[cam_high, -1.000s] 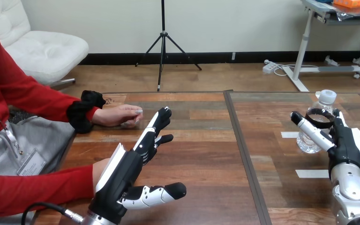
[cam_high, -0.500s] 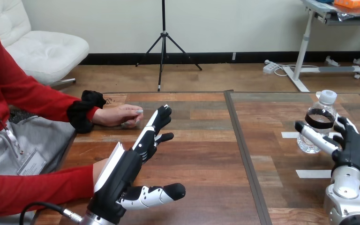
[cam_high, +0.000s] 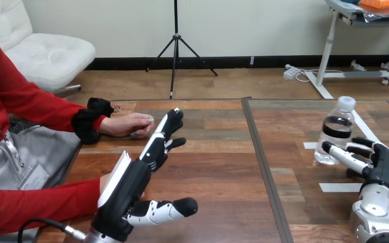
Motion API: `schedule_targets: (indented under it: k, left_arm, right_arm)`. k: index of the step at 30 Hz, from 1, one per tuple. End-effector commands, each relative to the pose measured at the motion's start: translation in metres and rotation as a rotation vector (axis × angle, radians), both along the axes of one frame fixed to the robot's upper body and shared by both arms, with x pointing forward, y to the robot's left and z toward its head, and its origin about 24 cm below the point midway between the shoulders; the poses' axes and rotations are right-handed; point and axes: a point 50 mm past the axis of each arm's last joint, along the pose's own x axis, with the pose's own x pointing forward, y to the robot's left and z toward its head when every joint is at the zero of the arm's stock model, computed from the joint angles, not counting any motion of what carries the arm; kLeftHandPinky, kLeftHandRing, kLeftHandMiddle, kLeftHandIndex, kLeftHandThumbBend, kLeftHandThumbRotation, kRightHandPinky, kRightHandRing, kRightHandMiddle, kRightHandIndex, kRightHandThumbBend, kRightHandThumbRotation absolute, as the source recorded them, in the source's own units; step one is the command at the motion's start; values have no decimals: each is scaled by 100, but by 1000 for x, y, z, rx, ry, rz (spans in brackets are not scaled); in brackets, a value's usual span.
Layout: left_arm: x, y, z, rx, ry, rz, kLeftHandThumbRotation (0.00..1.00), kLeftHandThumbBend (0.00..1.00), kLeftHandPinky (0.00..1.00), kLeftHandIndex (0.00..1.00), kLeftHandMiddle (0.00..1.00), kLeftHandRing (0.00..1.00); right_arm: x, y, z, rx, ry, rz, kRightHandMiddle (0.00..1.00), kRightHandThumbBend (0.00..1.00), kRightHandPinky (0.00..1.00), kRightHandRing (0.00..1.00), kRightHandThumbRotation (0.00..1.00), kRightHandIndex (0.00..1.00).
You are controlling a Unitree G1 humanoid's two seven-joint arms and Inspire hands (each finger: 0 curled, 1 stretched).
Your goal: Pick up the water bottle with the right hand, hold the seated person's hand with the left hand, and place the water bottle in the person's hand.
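Bottle [cam_high: 336, 130] stands upright on the counter [cam_high: 218, 167] among tape strips [cam_high: 336, 187] — right hand [cam_high: 382, 163] just beside it, fingers loose, holding nothing; left hand [cam_high: 129, 190] spread open, fingertips near the person's hand [cam_high: 126, 124].

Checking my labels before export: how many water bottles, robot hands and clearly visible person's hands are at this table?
water bottle: 1
robot hands: 2, the left hand and the right hand
person's hand in clear view: 1
Total: 4
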Motion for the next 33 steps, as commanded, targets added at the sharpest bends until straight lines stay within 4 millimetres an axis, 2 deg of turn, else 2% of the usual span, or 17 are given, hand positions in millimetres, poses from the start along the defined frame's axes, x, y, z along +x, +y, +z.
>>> schedule_targets:
  k: [1,17,33]
  left_arm:
    - [4,2,17,-23,-95,2,65,100,87,100,100,96]
    - [0,3,18,-65,-91,-2,63,100,87,98,99,96]
    - [0,3,16,-66,-78,-6,64,100,86,98,99,95]
  right_arm:
    - [20,9,21,27,-86,18,18,78,12,15,0,15]
    - [18,10,18,83,-130,64,13,70,6,9,0,11]
    - [20,9,23,48,-156,126,12,69,5,8,0,11]
